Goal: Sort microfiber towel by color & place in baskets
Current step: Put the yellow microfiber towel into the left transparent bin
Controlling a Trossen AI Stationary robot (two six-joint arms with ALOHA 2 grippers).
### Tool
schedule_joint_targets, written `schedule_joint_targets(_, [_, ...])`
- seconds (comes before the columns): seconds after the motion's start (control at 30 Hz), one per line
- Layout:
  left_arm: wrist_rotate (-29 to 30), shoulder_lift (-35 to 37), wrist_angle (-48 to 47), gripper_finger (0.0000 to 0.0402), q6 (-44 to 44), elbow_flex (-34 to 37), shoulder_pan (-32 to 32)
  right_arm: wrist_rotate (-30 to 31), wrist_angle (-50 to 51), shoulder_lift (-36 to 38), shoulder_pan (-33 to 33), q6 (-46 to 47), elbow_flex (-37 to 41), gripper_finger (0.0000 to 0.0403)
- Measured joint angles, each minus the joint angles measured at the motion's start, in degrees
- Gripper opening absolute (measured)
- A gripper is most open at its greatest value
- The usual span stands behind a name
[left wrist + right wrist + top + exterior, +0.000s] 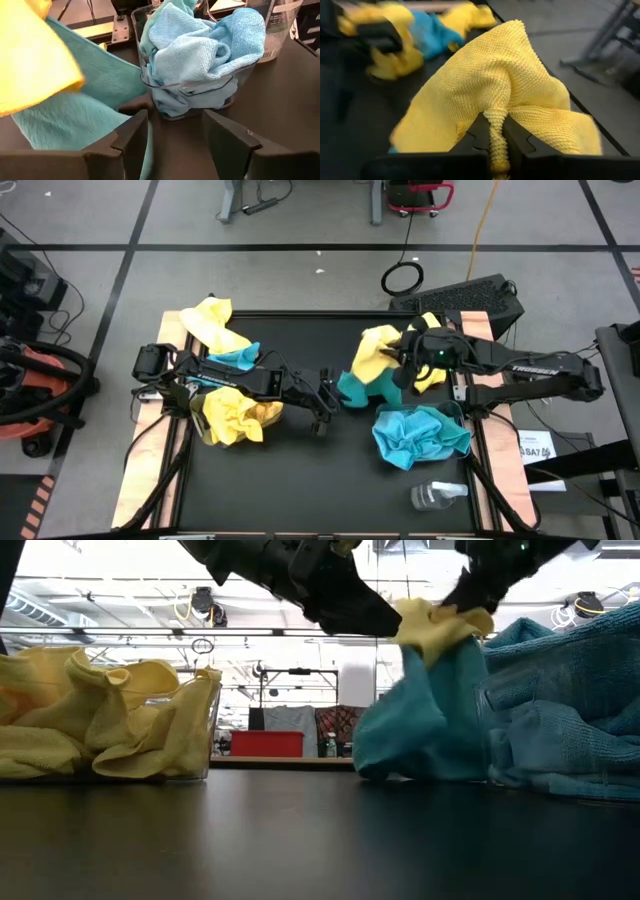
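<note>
High view: grey workshop floor with dark tape lines surrounds the black-topped counter (300, 480). The right claw (402, 358) sits over the counter's middle-right, pinched shut on a bright yellow fuzzy microfiber towel (372, 352); a turquoise microfiber towel (362, 390) lies just under it. The left claw (325, 402) waits near centre, just beside that turquoise cloth, fingers part-spread and holding nothing. The clear plastic basket of yellow towels (232, 415) is at the left, under the left arm; the clear plastic basket of turquoise towels (418, 435) is at front right, with a small clear plastic bottle (437, 495) nearer the front edge. A loose yellow-and-turquoise heap (222, 332) is at rear left. Open counter lies along the front and between the baskets.

Low view: the yellow towel hangs raised off the surface, touching the top of the turquoise one; the lift probably serves to separate the colours.

Left wrist view: the part-spread fingers (131, 137) face the turquoise basket, nothing between them.

Right wrist view: a fold of yellow cloth is clamped between the fingers (517, 137). The route toward the yellow basket crosses the left arm, so clearance looks tight.
</note>
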State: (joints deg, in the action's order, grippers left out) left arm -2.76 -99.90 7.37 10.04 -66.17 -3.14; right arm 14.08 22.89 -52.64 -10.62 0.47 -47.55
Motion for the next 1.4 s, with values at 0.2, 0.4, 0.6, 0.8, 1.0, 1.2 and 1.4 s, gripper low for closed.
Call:
schedule_joint_targets(0.2, [0.0,0.0,-0.4,0.0194,-0.7,0.0,-0.4,0.8,10.3,-0.3,-1.5,0.4,0.0,0.0010])
schedule_joint_targets(0.4, [0.0,0.0,-0.3,0.0194,0.7,0.0,-0.2,0.8,16.0,-0.3,-1.7,-0.5,0.1,0.0052])
schedule_joint_targets(0.6, [0.0,0.0,0.2,0.0194,5.8,0.0,1.0,0.8,14.6,-0.3,-1.8,-5.4,0.1,0.0056])
schedule_joint_targets(0.8, [0.0,0.0,-0.2,0.0194,6.0,0.0,3.1,-2.3,12.1,0.5,-1.8,-8.5,0.1,0.0030])
schedule_joint_targets(1.0, [0.0,0.0,0.5,0.0194,0.1,-0.8,5.7,-5.4,11.1,0.9,-1.8,-1.3,0.1,0.0059])
schedule_joint_targets(1.2, [0.0,0.0,4.3,0.0194,-9.8,-2.2,9.5,-7.2,10.4,1.1,-1.8,6.5,0.1,0.0036])
schedule_joint_targets(1.4, [-2.8,0.1,6.7,0.0194,-19.5,-2.3,11.5,-10.3,8.0,1.4,-1.8,10.7,0.1,0.0077])
